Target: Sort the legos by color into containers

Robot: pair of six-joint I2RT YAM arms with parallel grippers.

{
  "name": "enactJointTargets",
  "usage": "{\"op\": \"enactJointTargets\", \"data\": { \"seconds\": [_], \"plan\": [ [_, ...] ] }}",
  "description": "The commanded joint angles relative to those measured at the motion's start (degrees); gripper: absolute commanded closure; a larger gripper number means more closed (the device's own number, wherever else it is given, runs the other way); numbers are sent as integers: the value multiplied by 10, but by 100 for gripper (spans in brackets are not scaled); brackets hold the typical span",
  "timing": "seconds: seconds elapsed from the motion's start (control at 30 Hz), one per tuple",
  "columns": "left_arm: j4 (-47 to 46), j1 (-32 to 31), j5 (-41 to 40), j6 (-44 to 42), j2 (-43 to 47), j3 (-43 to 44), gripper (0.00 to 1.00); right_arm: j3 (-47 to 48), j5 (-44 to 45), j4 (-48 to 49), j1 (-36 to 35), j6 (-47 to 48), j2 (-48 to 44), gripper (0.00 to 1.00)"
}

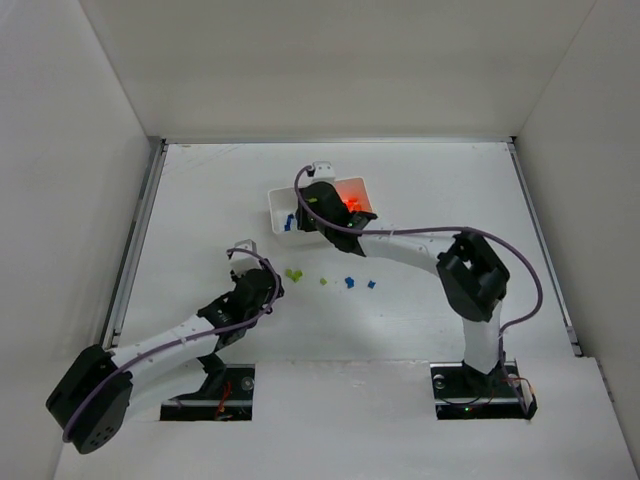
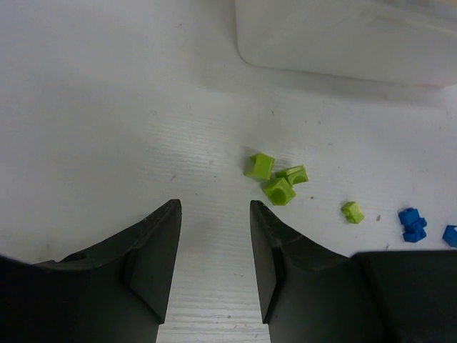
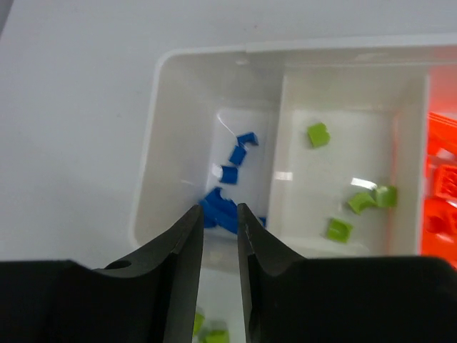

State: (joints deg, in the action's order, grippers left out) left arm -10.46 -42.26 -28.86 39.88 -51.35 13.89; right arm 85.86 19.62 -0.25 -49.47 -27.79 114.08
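The right hand (image 3: 219, 209) hung over the white tray (image 3: 153, 143), above its end compartment. Its fingers were narrowly parted, and nothing could be seen clamped between them. Blue bricks (image 3: 228, 174) lay in that compartment, yellow-green bricks (image 3: 318, 134) in the middle one and orange pieces (image 3: 443, 186) in the far one.

The left hand (image 2: 214, 204) was spread and empty, low over the table (image 2: 107, 107). Loose yellow-green bricks (image 2: 278, 189) lay just ahead of it, three of them close together, and loose blue bricks (image 2: 413, 224) lay further to the side.

Assessment: the bricks appeared rigid, very light and smooth-sided. They are likely to skid or tip if nudged, but not to crush. Each should be taken singly across two opposite flat faces, with the fingers straddling it squarely. The three clustered pieces risk a double pickup.
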Motion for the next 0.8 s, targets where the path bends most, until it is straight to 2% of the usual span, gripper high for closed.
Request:
{"op": "enactJointTargets", "data": {
  "seconds": [0.0,0.13,0.33,0.63,0.77],
  "plan": [
    [-34,-17,13,-8,-41,38,60,-66,27,53,-2,5,-109,71],
    [-64,-41,14,-22,-114,58,63,-185,34,82,-1,3,-208,71],
    [-70,-61,7,-33,-208,98,65,-298,40,90,2,-9,-281,66],
    [-80,-70,-38,-55,-308,137,63,-409,46,114,4,-37,-356,64],
    [-77,-75,-35,-53,-329,148,72,-445,46,116,13,-40,-390,63]
  ]
}}
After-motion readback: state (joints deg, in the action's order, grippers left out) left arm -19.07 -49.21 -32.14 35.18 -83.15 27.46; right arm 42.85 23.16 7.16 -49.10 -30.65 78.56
